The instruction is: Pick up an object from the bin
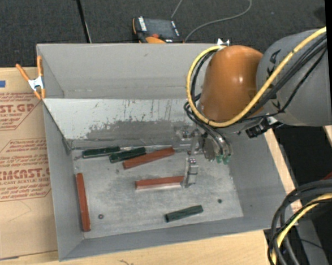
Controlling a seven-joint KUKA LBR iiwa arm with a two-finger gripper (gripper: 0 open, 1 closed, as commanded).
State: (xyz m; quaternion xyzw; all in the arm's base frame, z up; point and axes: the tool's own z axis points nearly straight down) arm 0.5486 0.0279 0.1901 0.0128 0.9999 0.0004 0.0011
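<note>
1. The claw (190, 174) is seen low in the grey bin (60, 165), right of the floor's middle, under the arm's orange cover (230, 82).
2. It is placed at the right end of a flat red-brown bar (157, 183) lying crosswise on the floor; whether contact is made cannot be told.
3. Whether the claw is apart or together cannot be told either, and nothing is seen clamped in it.
4. The step in hand is judged to be the approach to this bar; no lift is begun.
5. Just behind it, a second red-brown bar (148, 157) and a dark green stick (126, 155) are seen; another green stick (183, 213) lies nearer the front.
6. Next, a closure across the bar's narrow width is called for; gripped so near its end, the bar may tilt.
</note>
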